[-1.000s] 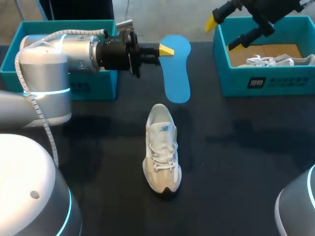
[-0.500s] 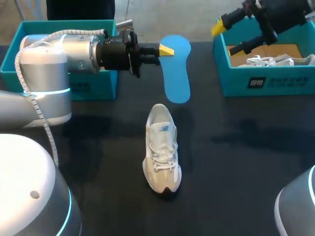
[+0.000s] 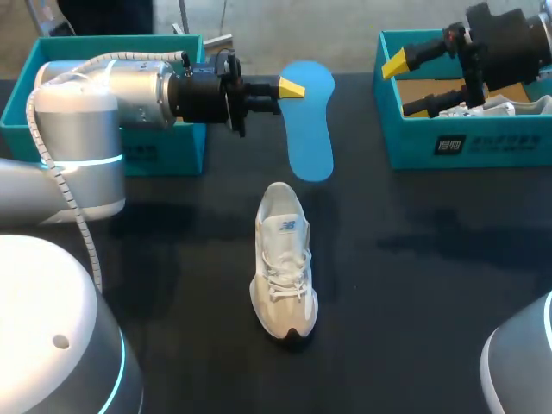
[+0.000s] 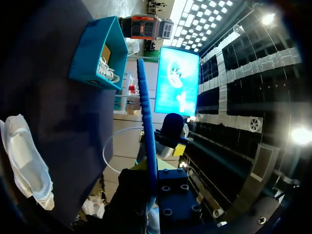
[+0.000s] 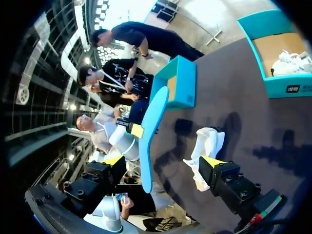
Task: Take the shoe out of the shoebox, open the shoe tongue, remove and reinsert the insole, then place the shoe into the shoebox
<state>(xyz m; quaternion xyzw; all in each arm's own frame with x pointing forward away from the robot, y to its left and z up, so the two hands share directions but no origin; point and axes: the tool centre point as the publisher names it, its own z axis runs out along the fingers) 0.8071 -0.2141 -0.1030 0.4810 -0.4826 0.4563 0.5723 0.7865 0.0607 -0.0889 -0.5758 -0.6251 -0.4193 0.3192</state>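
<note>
The left gripper (image 3: 290, 87) is pinched shut on the blue insole (image 3: 310, 129). It holds the insole by one long edge, near the insole's far end. In the left wrist view the insole is seen from its thin edge, running straight out from between the fingers.

Closest to the robot, the white shoe (image 3: 283, 259) stands on its sole in the middle of the dark table (image 3: 414, 285). Its dark toe points at the robot and its heel points away. The laces are on top.

Just past the heel is the near end of the insole. I cannot tell if that end touches the table.

Farther back, on the left, a teal shoebox (image 3: 164, 155) sits behind the left arm. On the right is another teal shoebox (image 3: 466, 142) with another white shoe (image 3: 517, 105) lying inside on its brown floor.

The right gripper (image 3: 405, 86) hangs over the left part of that right-hand box. Its fingers are spread wide and hold nothing.
</note>
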